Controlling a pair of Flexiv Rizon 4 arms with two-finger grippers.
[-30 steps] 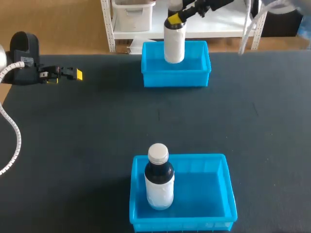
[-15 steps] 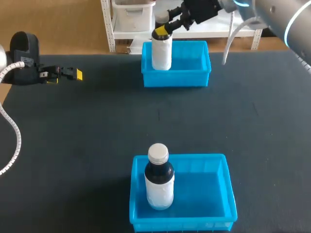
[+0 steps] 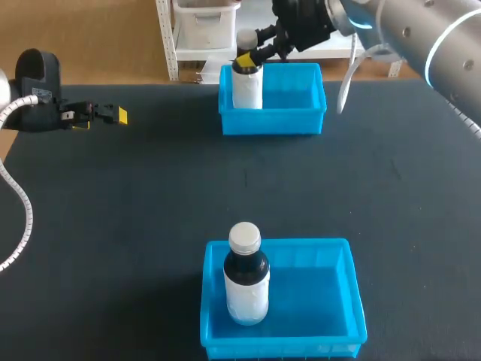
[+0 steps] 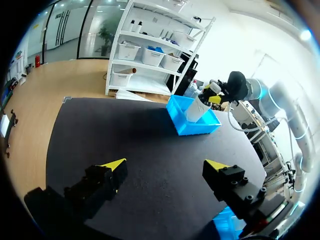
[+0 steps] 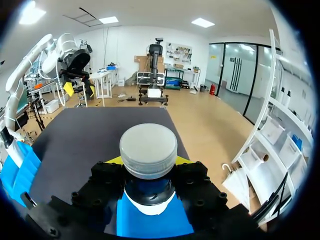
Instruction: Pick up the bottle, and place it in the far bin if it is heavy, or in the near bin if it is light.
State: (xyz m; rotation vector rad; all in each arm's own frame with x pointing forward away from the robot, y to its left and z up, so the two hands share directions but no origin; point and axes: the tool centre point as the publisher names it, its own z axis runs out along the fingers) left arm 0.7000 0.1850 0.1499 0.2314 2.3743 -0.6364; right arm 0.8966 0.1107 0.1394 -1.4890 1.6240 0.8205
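Two-fingered right gripper [image 3: 247, 60] holds bottle [image 3: 246, 90] in far bin [image 3: 301, 120]

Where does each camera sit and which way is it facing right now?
Head view: above and behind, looking down on the table; right arm enters right, left gripper left.
Left wrist view: low over the table, facing the far bin; own open fingers show.
Right wrist view: looking along the right gripper, shut on the bottle's neck.
Shared: head and left wrist both show the bottle in the far bin.
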